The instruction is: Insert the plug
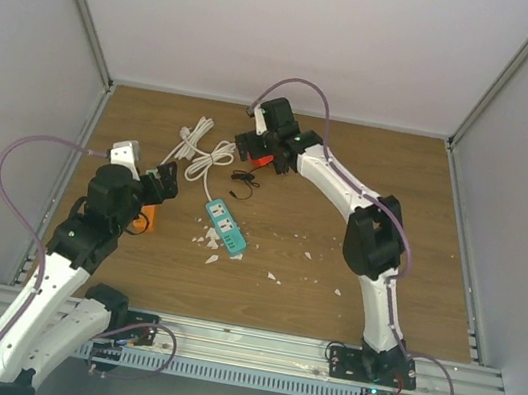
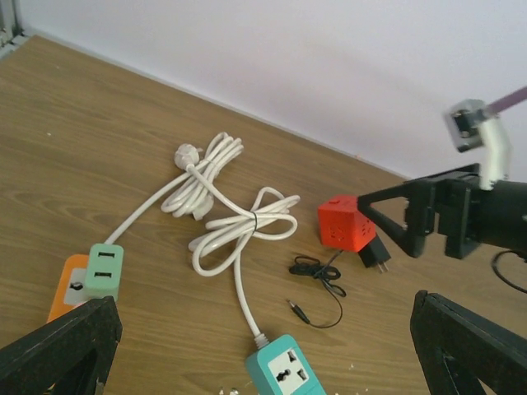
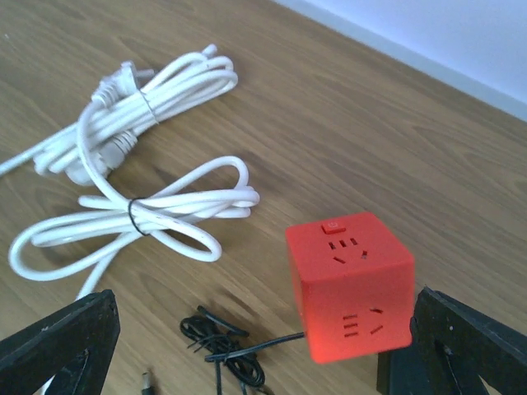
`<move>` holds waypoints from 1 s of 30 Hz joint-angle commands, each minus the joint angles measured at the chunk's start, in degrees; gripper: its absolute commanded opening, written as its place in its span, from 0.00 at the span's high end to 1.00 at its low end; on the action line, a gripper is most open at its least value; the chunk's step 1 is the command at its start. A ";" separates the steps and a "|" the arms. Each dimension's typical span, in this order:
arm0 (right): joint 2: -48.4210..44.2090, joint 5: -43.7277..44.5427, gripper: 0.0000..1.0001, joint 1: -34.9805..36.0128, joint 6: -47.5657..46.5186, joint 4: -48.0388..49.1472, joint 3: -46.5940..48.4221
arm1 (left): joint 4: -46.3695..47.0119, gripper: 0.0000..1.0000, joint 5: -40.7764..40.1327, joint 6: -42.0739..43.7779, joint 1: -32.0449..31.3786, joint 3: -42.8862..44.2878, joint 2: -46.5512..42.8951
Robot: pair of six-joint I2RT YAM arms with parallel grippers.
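L gripper [image 2: 263, 354]: fingers [image 2: 58, 350] spread wide, nothing between them; hangs over near-left part of table [image 1: 399, 180].
R gripper [image 3: 263, 354]: fingers [image 3: 473, 350] also wide apart, gripping nothing; low over far-centre of table.
Black plug [image 2: 375, 251]: on table, tight against side of red cube socket [image 2: 346, 222]; prongs bare, pointing away from cube.
Red cube socket: sits on table below R gripper's open fingers; contact cannot be told.
Thin black lead [image 2: 317, 276]: loosely coiled just beside cube, jack end free.
White cable bundles [image 2: 247, 222]: two, tied, left of cube.
Teal power strip [image 2: 284, 370]: mid-table, on a white cord.
Green strip [image 2: 104, 270]: overlaps orange strip [image 2: 66, 284], near L gripper.
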 commanded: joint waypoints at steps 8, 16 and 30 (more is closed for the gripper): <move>10.98 -2.94 0.01 -3.89 -5.73 -5.90 8.65 | 4.33 0.01 4.04 1.56 0.36 -0.75 2.20; 15.35 -3.22 0.00 -5.50 -6.66 -6.79 10.40 | 4.43 0.01 4.90 1.83 0.41 -0.36 2.92; 17.77 -8.85 0.75 -6.08 -11.02 -5.91 15.07 | 5.06 0.01 5.89 1.83 0.43 -0.16 4.61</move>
